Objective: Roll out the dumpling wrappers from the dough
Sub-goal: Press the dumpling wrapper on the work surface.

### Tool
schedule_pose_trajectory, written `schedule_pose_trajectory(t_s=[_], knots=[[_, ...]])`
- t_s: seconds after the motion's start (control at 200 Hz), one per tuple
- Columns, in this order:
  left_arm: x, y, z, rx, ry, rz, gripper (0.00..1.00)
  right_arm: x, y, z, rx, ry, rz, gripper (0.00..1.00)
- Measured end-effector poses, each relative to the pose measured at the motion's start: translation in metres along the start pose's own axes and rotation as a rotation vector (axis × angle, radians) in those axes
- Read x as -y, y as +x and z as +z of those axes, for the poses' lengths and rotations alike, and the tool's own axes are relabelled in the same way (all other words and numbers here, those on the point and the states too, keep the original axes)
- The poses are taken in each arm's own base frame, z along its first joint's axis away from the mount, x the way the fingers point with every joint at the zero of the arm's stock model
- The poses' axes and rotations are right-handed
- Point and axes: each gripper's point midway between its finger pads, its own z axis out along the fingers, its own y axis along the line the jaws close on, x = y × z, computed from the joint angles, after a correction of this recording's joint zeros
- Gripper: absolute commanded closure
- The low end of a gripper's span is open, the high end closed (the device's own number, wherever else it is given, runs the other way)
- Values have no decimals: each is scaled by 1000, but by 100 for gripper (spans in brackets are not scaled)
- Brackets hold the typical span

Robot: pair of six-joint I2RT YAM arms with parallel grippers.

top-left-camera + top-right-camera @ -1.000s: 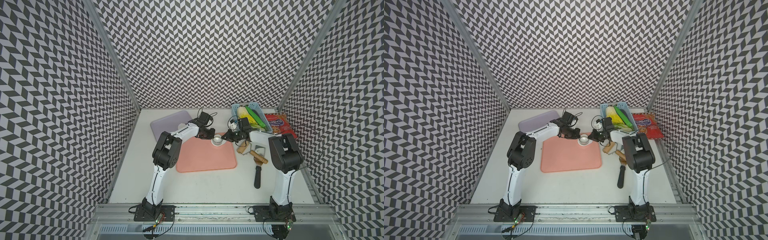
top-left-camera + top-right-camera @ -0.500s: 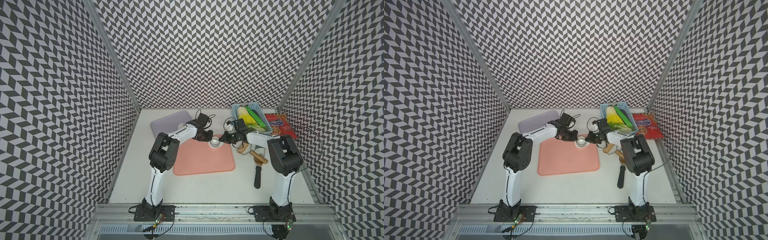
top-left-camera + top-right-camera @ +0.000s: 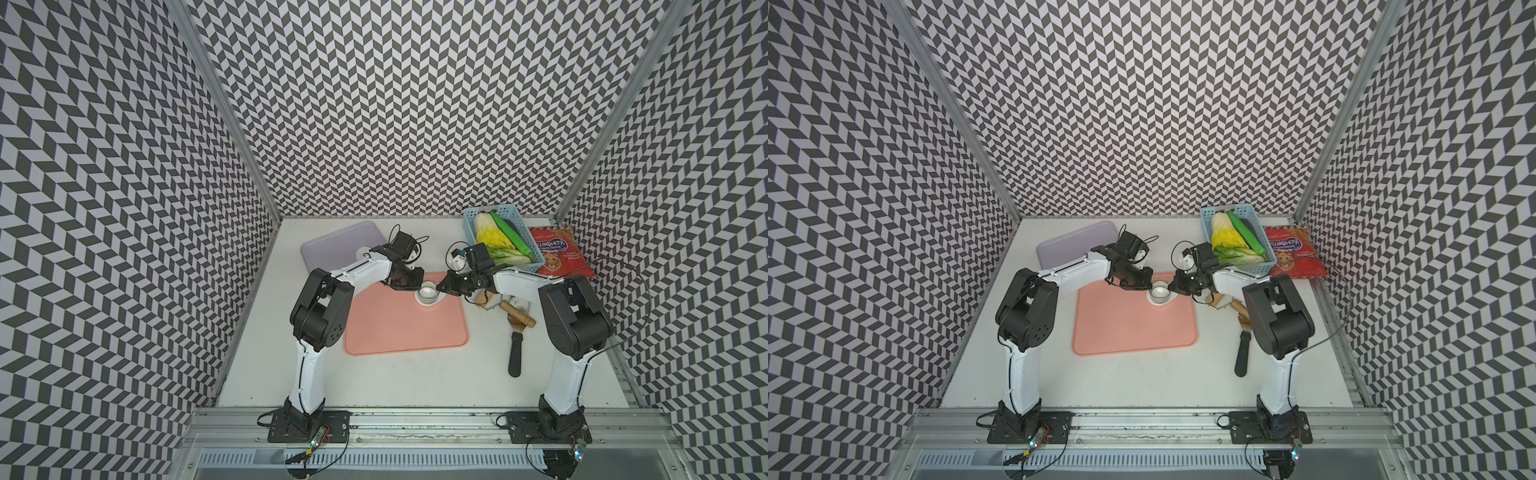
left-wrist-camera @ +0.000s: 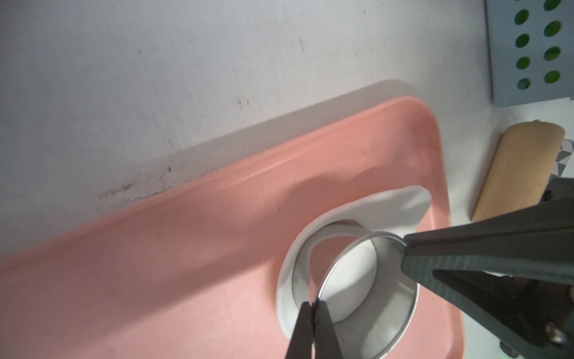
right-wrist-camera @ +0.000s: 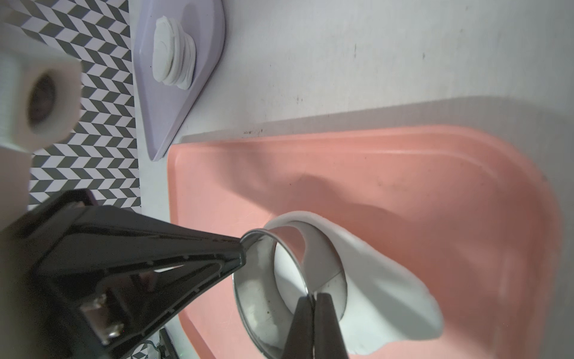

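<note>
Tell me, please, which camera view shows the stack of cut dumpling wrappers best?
The right wrist view: the dumpling wrappers lie there as a clear stack of round white discs on the lilac tray. In the top left view the left arm hides part of them, in the top right view nearly all of them. The left wrist view does not show them.

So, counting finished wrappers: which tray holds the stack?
The lavender tray, carrying the round dumpling wrappers; the pink tray has ragged dough around the steel ring.

On the far edge of a salmon-pink rectangular mat [image 3: 407,328], a small round steel ring cutter [image 3: 428,291] sits on a white patch of dough [image 3: 428,303]. The left gripper [image 3: 417,284] and right gripper [image 3: 441,288] meet it from opposite sides. A wooden rolling pin [image 3: 517,314] lies just beside the mat.
</note>
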Motion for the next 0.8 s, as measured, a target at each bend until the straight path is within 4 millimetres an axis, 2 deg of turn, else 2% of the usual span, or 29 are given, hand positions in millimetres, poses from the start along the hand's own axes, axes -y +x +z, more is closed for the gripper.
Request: schedule_pose_trajectory(t_s=[0.371,0.801], knots=[[-13,38,-16,-41,-30,-18,100,-22,34,10,-88,-4,-16,100],[-18,46,-13,-13,-16,0,100,-19,43,12,-77,-23,-53,100]])
